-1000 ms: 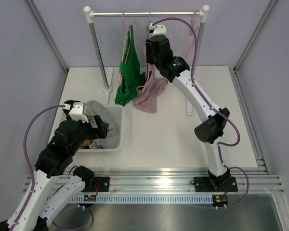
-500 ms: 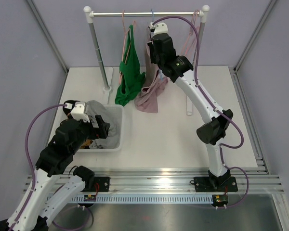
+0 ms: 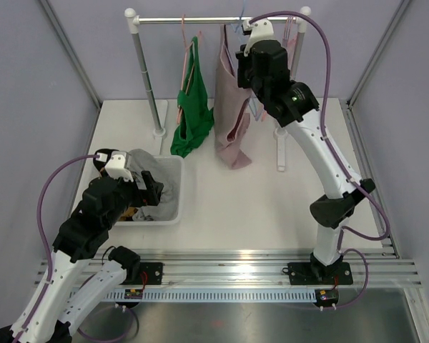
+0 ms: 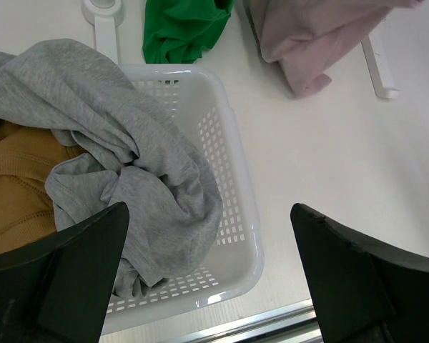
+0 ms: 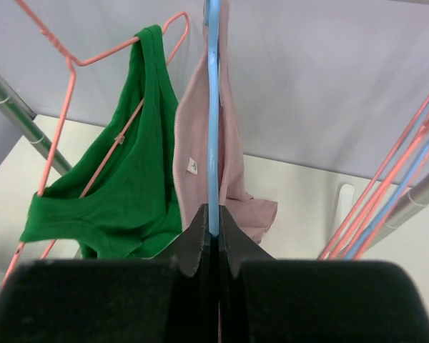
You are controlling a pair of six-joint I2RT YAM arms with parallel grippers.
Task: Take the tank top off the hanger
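Right gripper (image 5: 213,220) clamped on blue hanger (image 5: 213,107) | pink tank top (image 3: 229,107) hangs from it at 12 o'clock | risk: thin wire twists in jaws, strap snags (green tank top (image 3: 193,114) just beside may drag along).

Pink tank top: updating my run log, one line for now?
right jaws shut on blue hanger | pink tank top on hanger | left jaws open over white basket

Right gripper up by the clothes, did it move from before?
Yes. In the top view the right gripper, jaws shut on the blue hanger, went up and right, nearer the rack's right post; the pink tank top came along.
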